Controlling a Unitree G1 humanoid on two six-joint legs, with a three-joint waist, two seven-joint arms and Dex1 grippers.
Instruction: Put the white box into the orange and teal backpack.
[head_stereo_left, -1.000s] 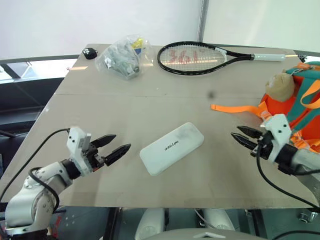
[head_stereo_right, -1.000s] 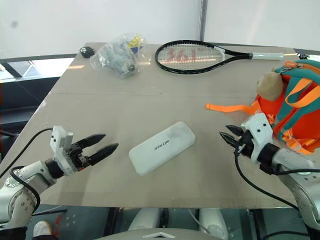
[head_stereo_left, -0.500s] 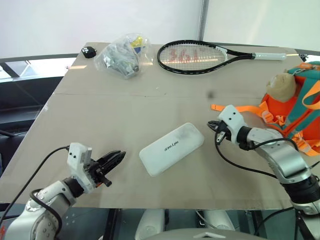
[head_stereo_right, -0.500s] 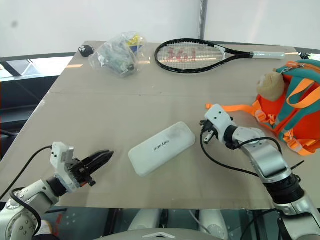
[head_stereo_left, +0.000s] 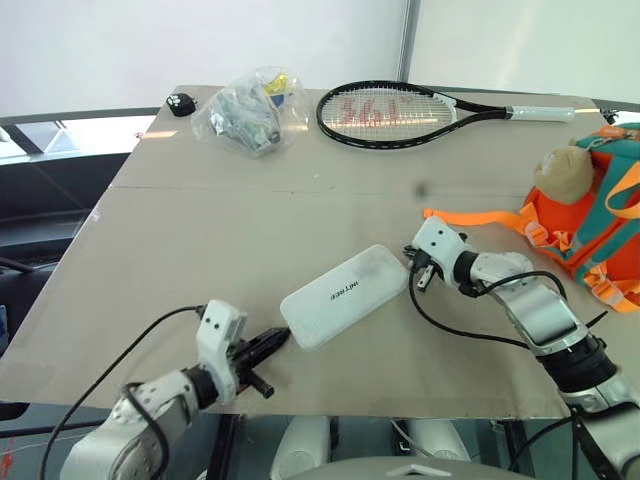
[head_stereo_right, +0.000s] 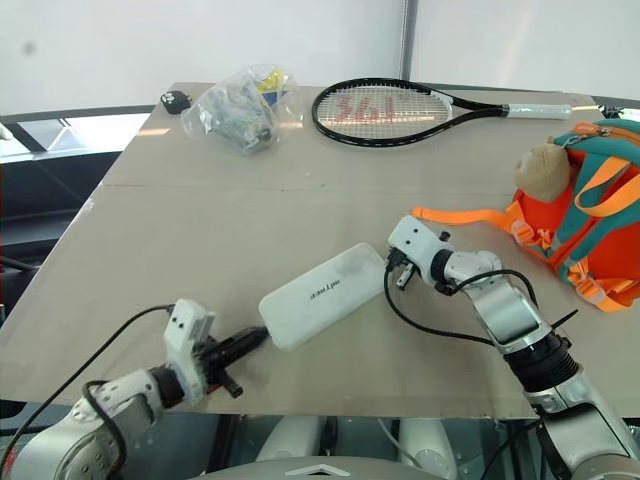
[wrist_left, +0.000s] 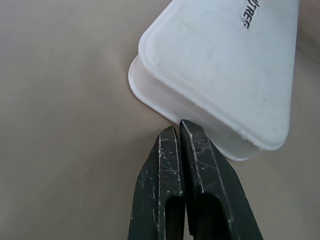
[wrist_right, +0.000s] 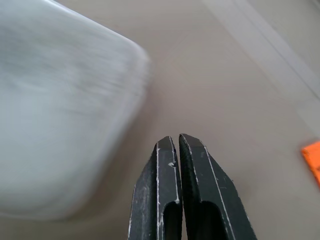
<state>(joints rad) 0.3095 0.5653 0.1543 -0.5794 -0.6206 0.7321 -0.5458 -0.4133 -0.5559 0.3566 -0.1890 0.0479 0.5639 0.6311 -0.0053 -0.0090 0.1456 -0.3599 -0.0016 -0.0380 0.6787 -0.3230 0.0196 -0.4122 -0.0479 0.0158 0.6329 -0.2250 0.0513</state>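
Note:
The white box (head_stereo_left: 345, 296), flat with small black lettering, lies at an angle on the table, near its front edge. My left gripper (head_stereo_left: 281, 339) is shut, and its black tips rest against the box's near left end (wrist_left: 225, 65). At the opposite end, my right gripper (head_stereo_left: 413, 266) is also shut, its tips close beside the box's far right corner (wrist_right: 60, 115); whether they touch it I cannot tell. The orange and teal backpack (head_stereo_left: 600, 235), with a tan plush toy on it, sits at the table's right edge, an orange strap trailing toward the right arm.
A black tennis racket (head_stereo_left: 400, 105) lies across the back of the table. A clear plastic bag of items (head_stereo_left: 245, 115) and a small black object (head_stereo_left: 180, 102) sit at the back left. The table's front edge (head_stereo_left: 300, 410) runs just below the left gripper.
The left gripper has shut and slid right to the box's near end. The right arm swung left from the backpack to the box's far end.

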